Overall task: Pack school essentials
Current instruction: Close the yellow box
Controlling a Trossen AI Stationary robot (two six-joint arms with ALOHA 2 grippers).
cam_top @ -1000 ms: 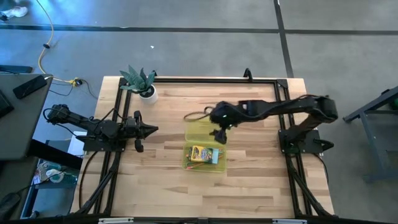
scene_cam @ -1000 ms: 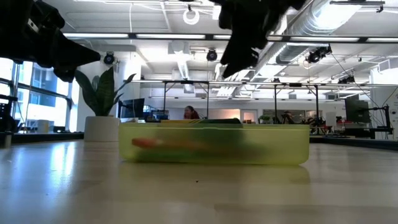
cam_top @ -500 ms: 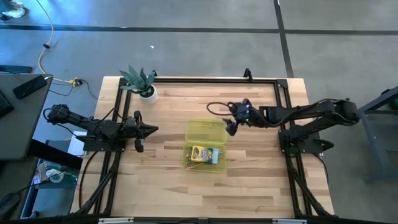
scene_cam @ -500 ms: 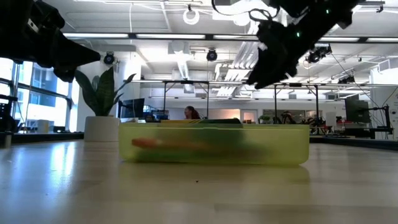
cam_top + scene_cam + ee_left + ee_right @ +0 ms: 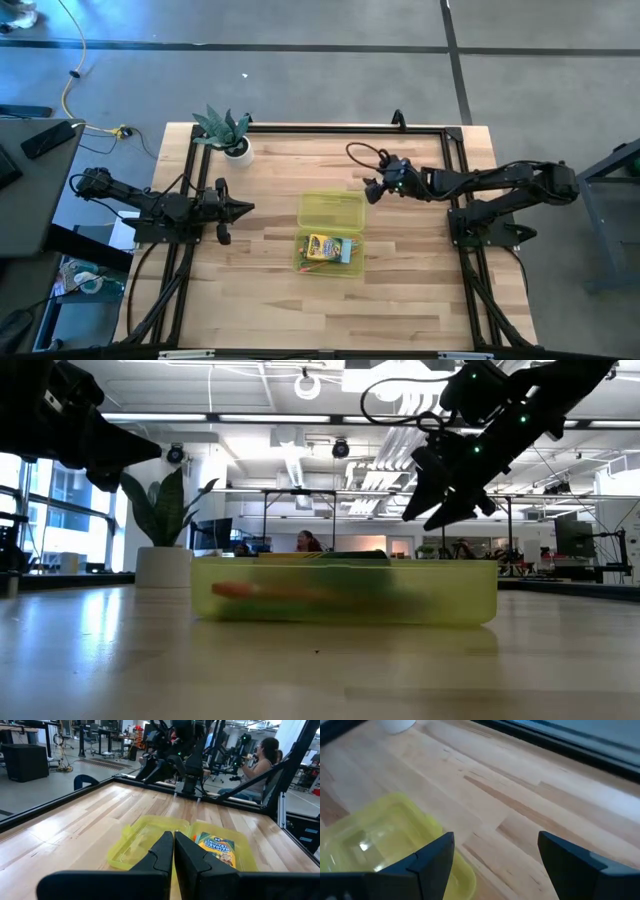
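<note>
While label unreadable, crayon box [image 5: 327,247] in case [image 5: 331,211] (lid open), right gripper [image 5: 368,190] spread, left gripper [image 5: 245,208] pressed together.

No readable text; the printing on the crayon box [image 5: 216,848], just beyond the left pincer [image 5: 173,851], is illegible.

I see the yellow-green case [image 5: 345,591] flat on the table [image 5: 320,670], orange and green blur inside. Right gripper [image 5: 440,490] hangs above its right end, clear of it, fingers apart. Left arm [image 5: 70,430] dark at top left. Plant [image 5: 163,520] in a white pot behind case's left end
</note>
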